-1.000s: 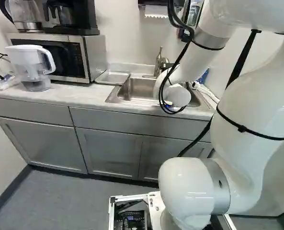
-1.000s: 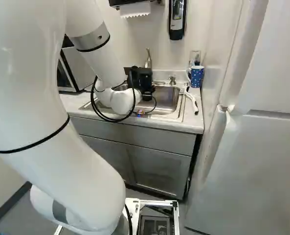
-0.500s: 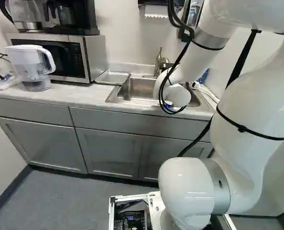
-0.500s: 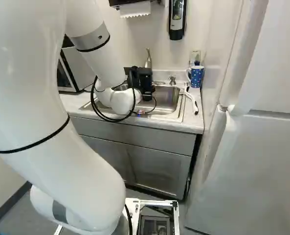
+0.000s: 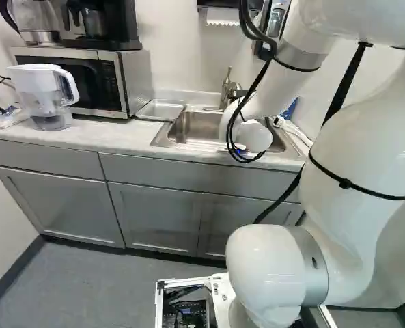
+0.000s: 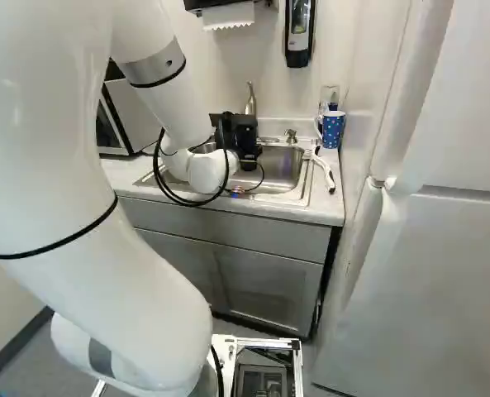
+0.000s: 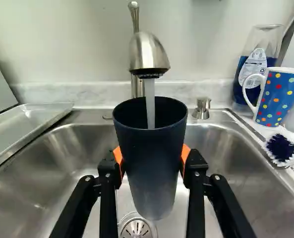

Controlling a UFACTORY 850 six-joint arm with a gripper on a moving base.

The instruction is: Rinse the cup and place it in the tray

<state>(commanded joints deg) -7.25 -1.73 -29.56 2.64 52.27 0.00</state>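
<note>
We hold the cup [image 7: 149, 183] with its mouth up, clamped between the gripper's [image 7: 151, 159] two fingers, so that the tap's [image 7: 148, 52] water [image 7: 150, 106] enters and the sink [image 7: 226, 148] can catch spills, while the tray [image 7: 25, 128] lies at left.

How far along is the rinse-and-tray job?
Done: dark cup gripped between the fingers, faucet on.
In progress: rinsing, with water running into the upright cup over the sink.
Left: likely finish rinsing and empty it, then set it in the tray beside the sink; it isn't there yet.
</note>
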